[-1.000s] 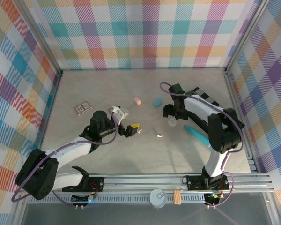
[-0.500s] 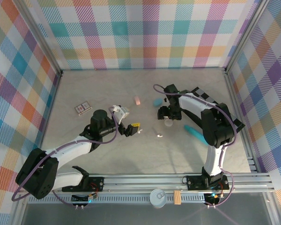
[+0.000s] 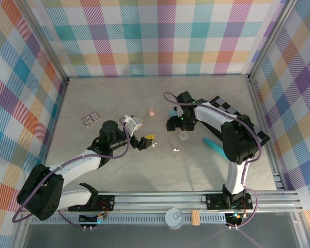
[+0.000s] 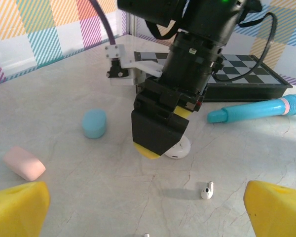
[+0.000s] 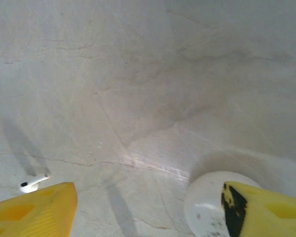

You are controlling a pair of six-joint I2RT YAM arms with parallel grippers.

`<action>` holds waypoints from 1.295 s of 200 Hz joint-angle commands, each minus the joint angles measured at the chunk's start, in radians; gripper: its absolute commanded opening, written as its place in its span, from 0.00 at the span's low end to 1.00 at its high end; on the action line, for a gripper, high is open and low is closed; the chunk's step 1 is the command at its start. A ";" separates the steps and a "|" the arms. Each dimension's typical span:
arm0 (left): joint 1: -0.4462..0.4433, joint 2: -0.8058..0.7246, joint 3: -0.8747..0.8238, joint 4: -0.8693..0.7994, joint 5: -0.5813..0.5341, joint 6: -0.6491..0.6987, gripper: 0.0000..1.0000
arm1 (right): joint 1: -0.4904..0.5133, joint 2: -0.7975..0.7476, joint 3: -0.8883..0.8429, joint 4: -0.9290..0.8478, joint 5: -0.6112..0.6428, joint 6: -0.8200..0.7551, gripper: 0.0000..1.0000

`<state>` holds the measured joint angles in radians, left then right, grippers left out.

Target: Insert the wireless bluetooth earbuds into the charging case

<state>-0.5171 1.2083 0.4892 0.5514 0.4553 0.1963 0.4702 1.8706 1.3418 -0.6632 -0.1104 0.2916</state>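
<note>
White and glossy, the tiny plastic earbud (image 4: 207, 190) lies on the pale marbled counter (image 3: 119, 93) near its middle, a little toward the near edge, between the two claws. Its long axis runs along the short stem. The rounded head sits nearer the left claw (image 4: 148, 217), and the stem slants away from it, roughly toward the counter's right edge. A dark spot marks the head end in the right wrist view. The white rounded charging case (image 4: 180, 148) rests near the earbud, on its far side and apart from it. The right claw (image 5: 145, 210) hangs over that case, released, its yellow pads spread wide. The case sits just beside one pad with nothing clamped. The left claw is released too, its pads wide apart with nothing between them. Toward the far edge lie a teal rounded case (image 4: 94, 123) and a pink rounded case (image 4: 23, 163). A long teal tube (image 4: 259, 109) lies toward the right edge.
</note>
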 commanded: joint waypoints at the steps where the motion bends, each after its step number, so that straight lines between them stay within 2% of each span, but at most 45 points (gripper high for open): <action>1: -0.014 -0.017 0.025 -0.001 0.023 0.006 1.00 | -0.003 -0.074 -0.036 -0.010 0.170 0.096 0.81; 16: -0.014 -0.008 0.026 0.004 0.024 0.006 1.00 | -0.002 -0.065 -0.043 -0.045 0.219 0.174 0.81; 32: -0.015 0.004 0.028 0.016 0.029 0.003 1.00 | -0.001 -0.049 -0.060 -0.038 0.209 0.192 0.81; 91: -0.015 0.014 0.035 0.008 0.026 0.007 1.00 | 0.059 0.038 -0.024 -0.076 0.183 -0.013 0.75; 148: -0.017 0.007 0.032 0.004 0.023 -0.001 1.00 | 0.067 0.084 0.003 -0.099 0.221 -0.064 0.68; 220: -0.018 0.003 0.035 -0.005 0.023 -0.003 1.00 | 0.067 0.096 0.022 -0.100 0.238 -0.036 0.51; 236: -0.019 -0.005 0.039 -0.025 -0.028 -0.051 1.00 | 0.067 0.061 0.006 -0.087 0.238 -0.050 0.47; 259: -0.012 -0.037 0.035 -0.093 -0.177 -0.236 1.00 | 0.069 -0.031 -0.043 -0.028 0.216 -0.097 0.45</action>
<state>-0.5232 1.2190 0.4999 0.5259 0.4133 0.1364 0.5381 1.9480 1.3357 -0.7372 0.1196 0.2440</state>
